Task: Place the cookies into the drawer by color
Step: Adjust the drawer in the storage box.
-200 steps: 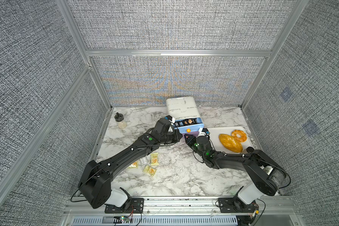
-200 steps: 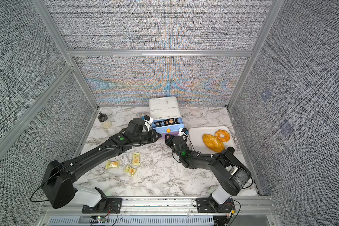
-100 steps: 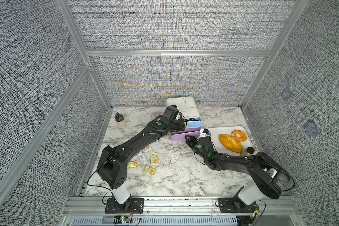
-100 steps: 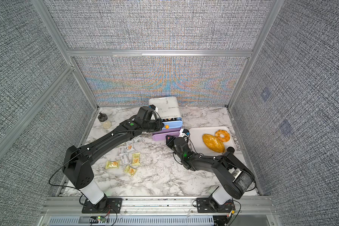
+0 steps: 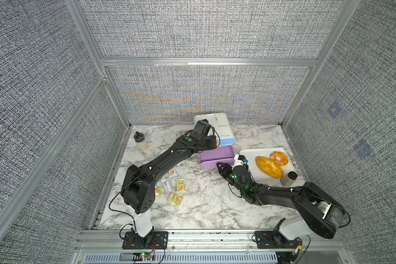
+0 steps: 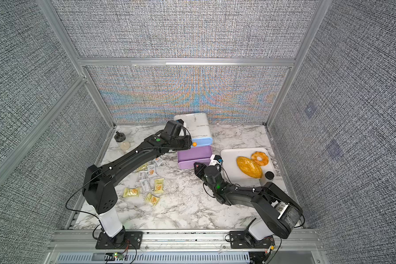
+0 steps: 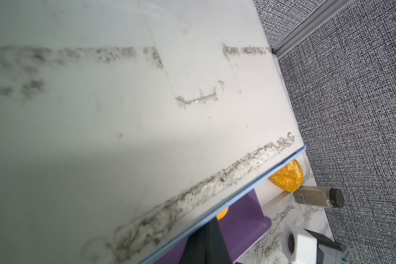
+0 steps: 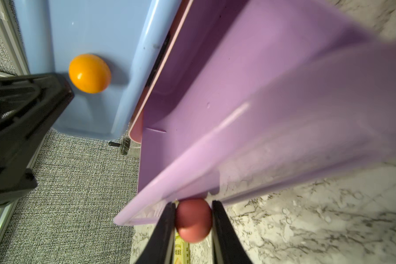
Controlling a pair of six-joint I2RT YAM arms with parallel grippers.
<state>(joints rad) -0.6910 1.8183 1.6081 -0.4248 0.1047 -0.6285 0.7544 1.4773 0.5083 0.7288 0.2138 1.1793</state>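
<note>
Top views show, nearest the arm bases, the cookies [image 6: 158, 184] lying loose on the marble worktop [image 6: 192, 205]. They are yellow-green and white packets scattered left of centre, some partly under the left arm's forearm. Farther in, the right claw [image 6: 196, 165] meets the front of a purple drawer [image 6: 194, 153] that stands open out of the drawer cabinet [image 6: 198, 123]. The right wrist view settles the grip: the two black jaws are clenched on that drawer's pink-red knob [image 8: 193, 225], one on each side. To the right of the purple drawer, a white tray [image 6: 229, 155] carries a bread loaf [image 6: 248, 167] and a ring pastry [image 6: 260, 158], with a black-lidded jar [image 6: 268, 177] at its near right corner. Beyond the purple drawer, the left claw [image 6: 188, 143] is clenched shut at the face of the light blue drawer [image 6: 204, 141]. The right wrist view shows it just beside the orange knob [image 6: 194, 144], not around it. The cabinet itself stands at the back wall. A small bottle [image 6: 122, 142] stands well apart, near the left wall.
</note>
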